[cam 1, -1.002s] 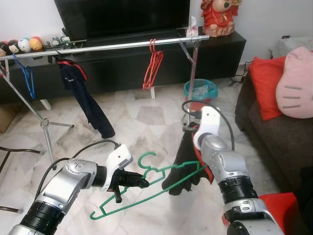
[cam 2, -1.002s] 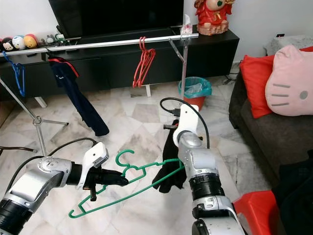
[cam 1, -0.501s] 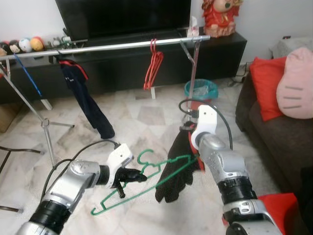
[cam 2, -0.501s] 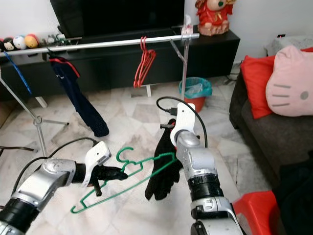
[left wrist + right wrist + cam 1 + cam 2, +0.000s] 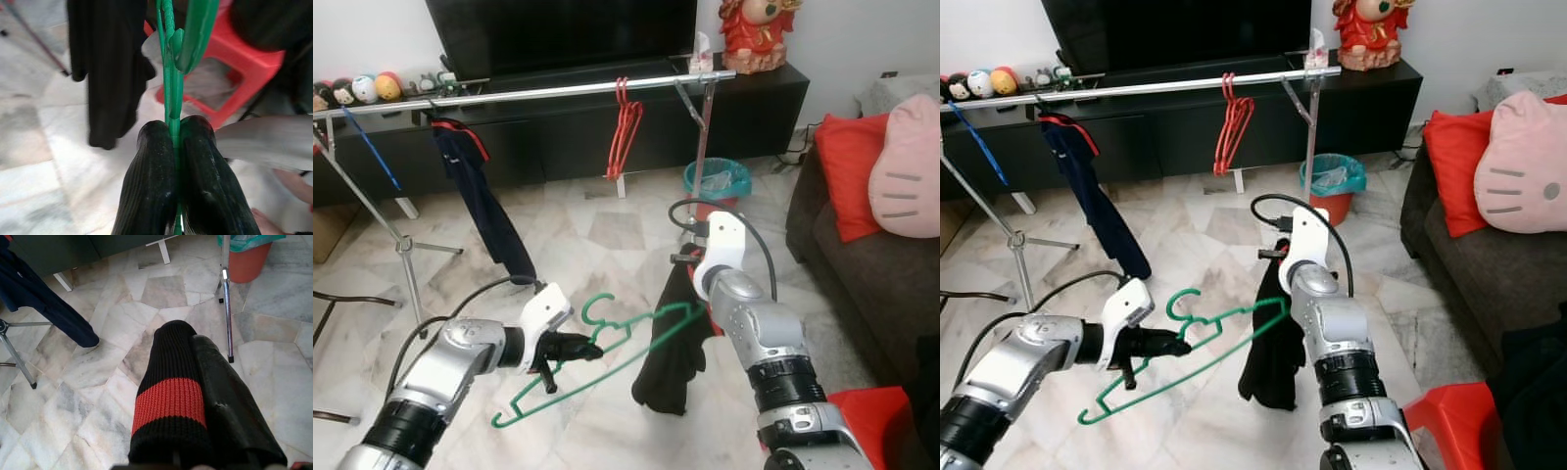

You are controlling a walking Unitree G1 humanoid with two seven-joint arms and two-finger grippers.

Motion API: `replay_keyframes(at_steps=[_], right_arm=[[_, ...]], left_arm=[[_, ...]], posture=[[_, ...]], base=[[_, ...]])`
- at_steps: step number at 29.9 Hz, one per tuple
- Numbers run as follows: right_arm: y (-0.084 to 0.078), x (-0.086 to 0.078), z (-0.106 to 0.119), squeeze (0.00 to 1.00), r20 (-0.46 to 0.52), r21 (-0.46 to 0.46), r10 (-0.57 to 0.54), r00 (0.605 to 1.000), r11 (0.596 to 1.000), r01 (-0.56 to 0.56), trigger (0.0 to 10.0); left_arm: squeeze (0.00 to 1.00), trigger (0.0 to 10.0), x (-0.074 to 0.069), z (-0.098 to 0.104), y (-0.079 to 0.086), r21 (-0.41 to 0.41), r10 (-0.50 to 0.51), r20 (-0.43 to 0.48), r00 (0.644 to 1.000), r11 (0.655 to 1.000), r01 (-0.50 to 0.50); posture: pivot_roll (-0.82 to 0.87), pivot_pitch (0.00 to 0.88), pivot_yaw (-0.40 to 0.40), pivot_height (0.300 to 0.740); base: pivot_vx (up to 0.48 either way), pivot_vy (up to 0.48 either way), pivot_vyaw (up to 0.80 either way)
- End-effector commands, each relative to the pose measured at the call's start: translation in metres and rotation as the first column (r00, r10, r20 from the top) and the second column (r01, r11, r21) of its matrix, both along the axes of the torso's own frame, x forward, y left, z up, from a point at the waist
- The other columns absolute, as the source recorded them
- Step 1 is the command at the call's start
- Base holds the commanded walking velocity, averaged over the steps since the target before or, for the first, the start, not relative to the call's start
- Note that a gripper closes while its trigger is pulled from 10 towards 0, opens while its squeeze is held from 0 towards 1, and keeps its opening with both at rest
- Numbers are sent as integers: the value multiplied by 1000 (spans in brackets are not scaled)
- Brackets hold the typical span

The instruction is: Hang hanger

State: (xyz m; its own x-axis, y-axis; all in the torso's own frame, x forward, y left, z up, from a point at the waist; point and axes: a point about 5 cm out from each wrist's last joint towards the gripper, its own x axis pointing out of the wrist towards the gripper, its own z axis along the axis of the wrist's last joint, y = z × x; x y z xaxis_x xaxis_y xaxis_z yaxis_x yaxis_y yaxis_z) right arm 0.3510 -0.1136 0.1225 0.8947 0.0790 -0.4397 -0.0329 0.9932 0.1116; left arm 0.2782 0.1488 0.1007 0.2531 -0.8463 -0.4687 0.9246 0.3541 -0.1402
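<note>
The left gripper has its jaws clamped shut on the thin green plastic hanger just below the hook, holding it tilted above the marble floor, well short of the silver clothes rail. The right gripper has its jaws closed on a black knitted garment with a red band hanging behind the hanger's far end. Risk, as judged: the hanger may pivot in the narrow pinch, and the hook may miss the rail.

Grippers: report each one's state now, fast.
Left gripper: closed on the green hanger.
Right gripper: closed on the black garment with a red band.
</note>
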Motion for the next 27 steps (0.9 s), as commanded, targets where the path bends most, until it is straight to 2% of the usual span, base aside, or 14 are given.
replay_keyframes(at_steps=[1, 7, 14, 22, 23, 27], right_arm=[[3, 0, 4, 0, 17, 1, 12, 1000, 1000, -12, 10000], [12, 0, 8, 0, 22, 63, 51, 998, 997, -52, 10000], [23, -3, 17, 0, 51, 67, 154, 987, 985, -157, 10000], [35, -8, 20, 0, 54, 84, 232, 971, 968, -236, 10000], [37, -9, 20, 0, 50, 85, 242, 969, 966, -246, 10000], [38, -13, 17, 0, 36, 85, 261, 965, 961, -263, 10000]], left_arm=[[0, 10000, -5, 5, 2, -13, -44, -23, 999, 999, 44], [0, 10000, -1, 8, -2, -21, -31, 2, 1000, 999, 31], [0, 10000, -2, 8, -8, -30, -31, -2, 1000, 999, 31], [0, 10000, 8, 4, -6, -9, 49, 31, 998, 999, -49], [0, 10000, 13, 3, -5, -2, 87, 46, 995, 996, -87], [0, 10000, 17, 0, -5, 15, 121, 65, 991, 992, -122]], posture=[[-68, 0, 87, 740], [-65, 0, 87, 740], [-71, 0, 87, 740], [-69, 0, 88, 740], [-71, 0, 90, 740], [-70, 0, 89, 740]], base=[[0, 0, 0], [0, 0, 0], [0, 0, 0], [0, 0, 0], [0, 0, 0], [0, 0, 0]])
